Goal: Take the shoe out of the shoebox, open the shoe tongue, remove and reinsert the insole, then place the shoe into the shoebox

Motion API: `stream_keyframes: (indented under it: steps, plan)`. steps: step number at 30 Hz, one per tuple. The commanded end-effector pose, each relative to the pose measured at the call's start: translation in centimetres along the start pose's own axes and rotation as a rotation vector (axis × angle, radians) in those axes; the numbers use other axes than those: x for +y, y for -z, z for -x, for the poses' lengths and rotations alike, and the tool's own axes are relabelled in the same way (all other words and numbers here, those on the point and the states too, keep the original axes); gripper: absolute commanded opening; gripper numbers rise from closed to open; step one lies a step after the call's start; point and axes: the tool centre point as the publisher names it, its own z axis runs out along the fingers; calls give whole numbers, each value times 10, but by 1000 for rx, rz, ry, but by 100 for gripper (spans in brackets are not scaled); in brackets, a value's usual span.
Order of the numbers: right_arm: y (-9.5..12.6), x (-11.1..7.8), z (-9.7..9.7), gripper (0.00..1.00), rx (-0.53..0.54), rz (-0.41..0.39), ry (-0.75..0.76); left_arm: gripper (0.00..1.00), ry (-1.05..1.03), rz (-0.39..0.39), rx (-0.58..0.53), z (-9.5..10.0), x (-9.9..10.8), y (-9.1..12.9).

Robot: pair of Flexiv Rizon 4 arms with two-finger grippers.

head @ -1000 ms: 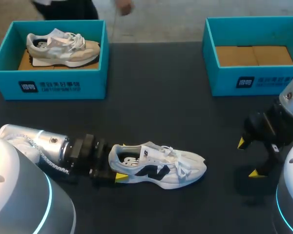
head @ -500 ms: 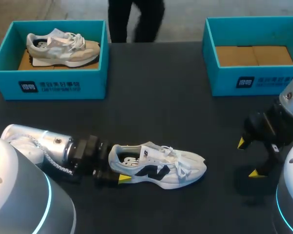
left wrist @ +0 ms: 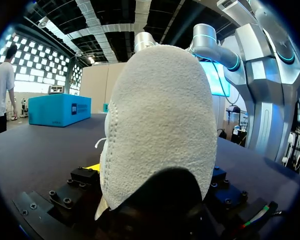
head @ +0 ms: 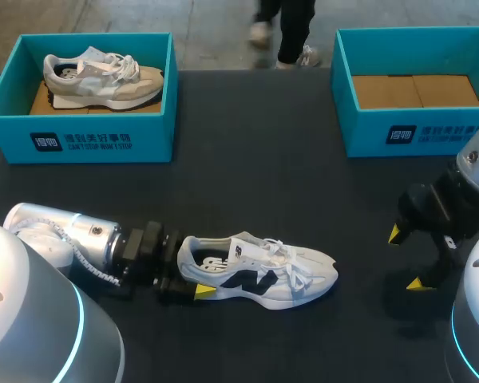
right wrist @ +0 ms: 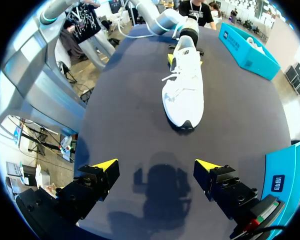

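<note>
A white shoe with dark side markings (head: 259, 271) lies on its sole on the dark table, toe toward my right arm. My left gripper (head: 193, 267) is at its heel, open, one yellow-tipped finger (head: 201, 291) on the near side and the other hidden behind the heel. In the left wrist view the heel (left wrist: 160, 115) fills the space between the fingers (left wrist: 92, 166). My right gripper (head: 405, 258) hangs open and empty over bare table, well beyond the toe. In the right wrist view the gripper (right wrist: 156, 166) has the shoe (right wrist: 185, 85) ahead of it.
A teal shoebox (head: 80, 140) at the back left holds a beige shoe (head: 104, 80). A second teal shoebox (head: 415, 132) at the back right shows only its cardboard floor. Bare table lies between the boxes and the white shoe.
My left arm has shifted slightly at the heel, its near yellow tip now a little further along the shoe. The shoe and my right arm have not moved.
</note>
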Motion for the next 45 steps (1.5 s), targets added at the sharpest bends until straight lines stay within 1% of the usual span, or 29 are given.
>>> stream_keyframes:
  steps: [1, 12, 14, 16, 20, 24, 27, 31, 32, 34, 35, 36, 45]
  plan:
    - [-1, 0, -1, 100, -2, -2, -1, 0, 1, 0, 1, 1, 1, -1]
    - [-1, 0, -1, 100, -2, -2, -1, 0, 1, 0, 1, 1, 1, -1]
    - [2, 7, 5, 100, 13, -33, 24, 0, 1, 0, 1, 1, 1, -1]
    - [3, 17, 9, 100, 25, -60, 59, 0, 1, 0, 1, 1, 1, -1]
    - [3, 31, 16, 100, 32, -93, 51, 0, 1, 0, 1, 1, 1, -1]
    - [6, 45, 20, 100, 10, -195, -53, 0, 1, 0, 1, 1, 1, -1]
    - [8, 54, 21, 100, -35, -228, -126, 0, 1, 0, 1, 1, 1, -1]
    - [11, 63, 25, 100, -97, -262, -327, 0, 1, 0, 1, 1, 1, -1]
    - [12, 65, 26, 100, -117, -244, -395, 0, 1, 0, 1, 1, 1, -1]
    - [15, 63, 24, 100, -162, -203, -586, 0, 1, 0, 1, 1, 1, -1]
    - [16, 64, 22, 100, -194, -152, -642, 0, 1, 0, 1, 1, 1, -1]
    - [16, 67, 18, 100, -210, -124, -684, 0, 1, 0, 1, 1, 1, -1]
    - [16, 67, 18, 100, -210, -124, -684, 0, 1, 0, 1, 1, 1, -1]
